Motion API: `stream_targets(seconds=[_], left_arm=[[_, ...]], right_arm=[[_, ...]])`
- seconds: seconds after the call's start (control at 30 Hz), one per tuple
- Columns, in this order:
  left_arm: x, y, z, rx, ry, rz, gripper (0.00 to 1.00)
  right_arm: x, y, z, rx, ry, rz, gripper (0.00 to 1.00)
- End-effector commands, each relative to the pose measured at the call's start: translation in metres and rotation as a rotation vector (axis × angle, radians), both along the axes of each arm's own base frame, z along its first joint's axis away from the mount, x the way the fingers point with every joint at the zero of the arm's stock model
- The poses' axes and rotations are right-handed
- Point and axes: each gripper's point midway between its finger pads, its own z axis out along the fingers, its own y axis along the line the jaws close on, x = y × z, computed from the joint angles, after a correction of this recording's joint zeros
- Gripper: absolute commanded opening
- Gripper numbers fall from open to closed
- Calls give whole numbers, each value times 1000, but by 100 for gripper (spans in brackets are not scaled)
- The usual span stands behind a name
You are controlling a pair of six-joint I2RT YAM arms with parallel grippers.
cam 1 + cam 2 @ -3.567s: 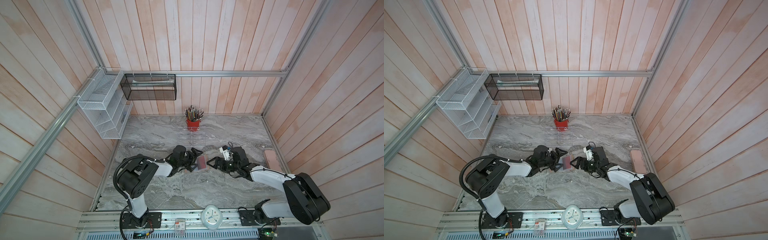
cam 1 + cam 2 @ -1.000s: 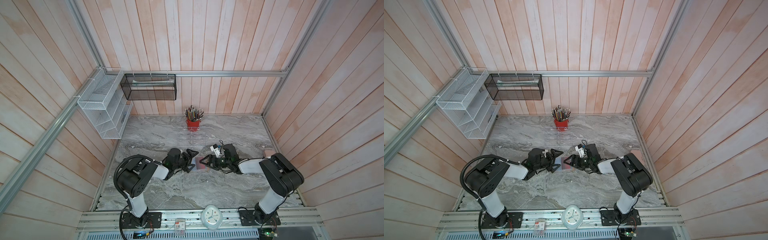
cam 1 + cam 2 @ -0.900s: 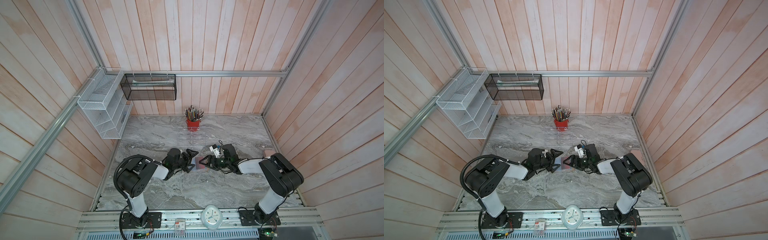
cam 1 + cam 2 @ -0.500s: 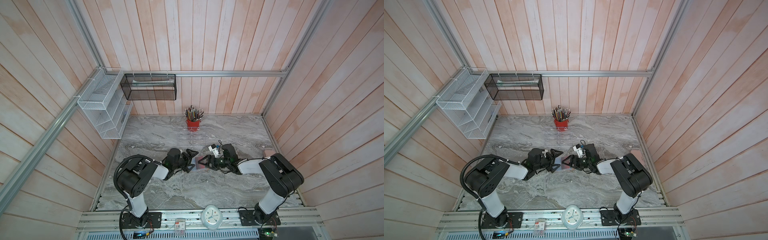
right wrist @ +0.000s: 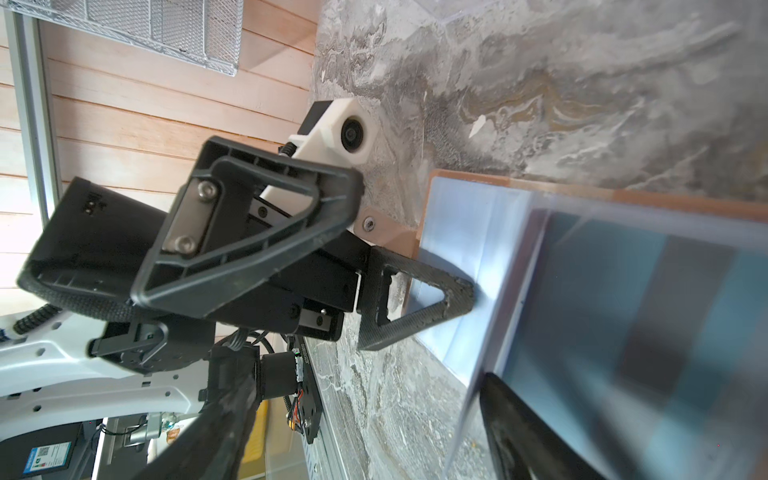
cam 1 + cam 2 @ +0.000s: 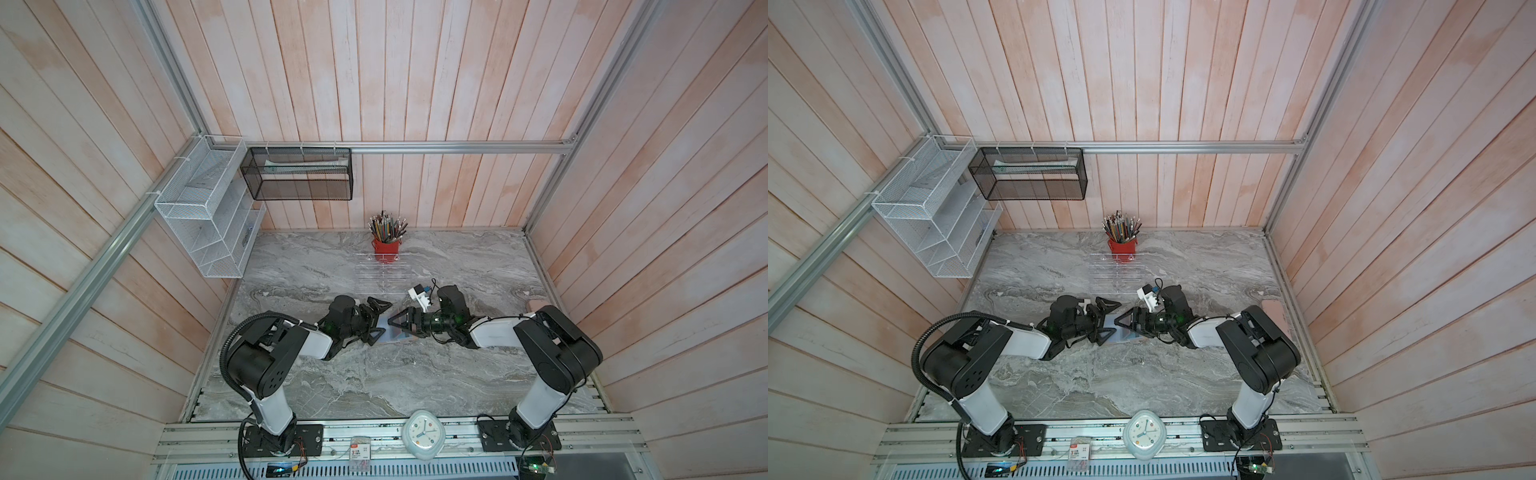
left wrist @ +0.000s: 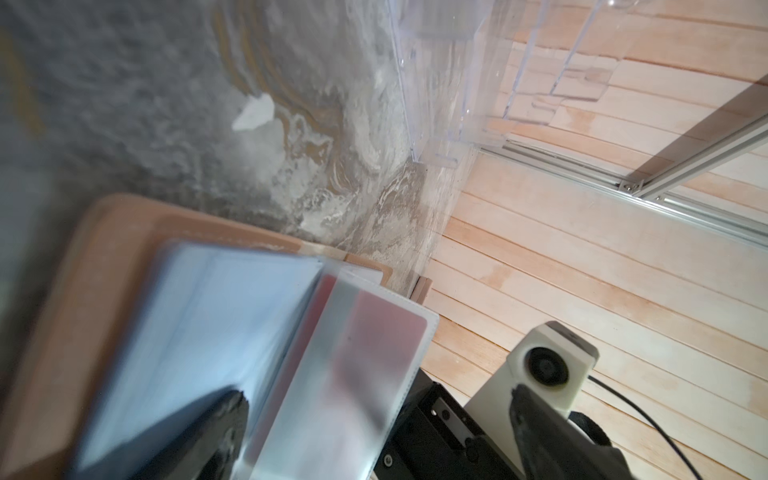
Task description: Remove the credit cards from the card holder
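The left tool (image 6: 386, 318) stood spread wide and gripped nothing. One fingertip (image 5: 459, 296) bore on the pale blue-grey clear plastic sleeves (image 7: 232, 307) of the small tan-pink leather-like card holder (image 7: 120, 245), which lay open on the grey marbled counter (image 6: 374, 382) between the two tools. Just ahead of the right tool (image 6: 397, 326), likewise unclenched and empty as far as I could see, one sleeve leaf stood raised with a red card (image 7: 384, 345) inside. That lone fingertip could skid on slick plastic, so the holder would drag along, and a pinch might catch sleeve and card together.
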Motion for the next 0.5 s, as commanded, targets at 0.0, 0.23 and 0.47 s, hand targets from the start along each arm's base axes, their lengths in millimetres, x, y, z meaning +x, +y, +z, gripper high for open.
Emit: stream_targets(seconds=[0.0,0.23,0.47], left_arm=[[-3,14,2,18,9,12,100],[-2,36,13,25,-8,37,100],[-6,46,14,22,-8,39,100]], right_arm=[[3,11,6,34,-11,19,85],[2,30,5,50,-6,54,86],[5,42,5,50,-8,71,88]])
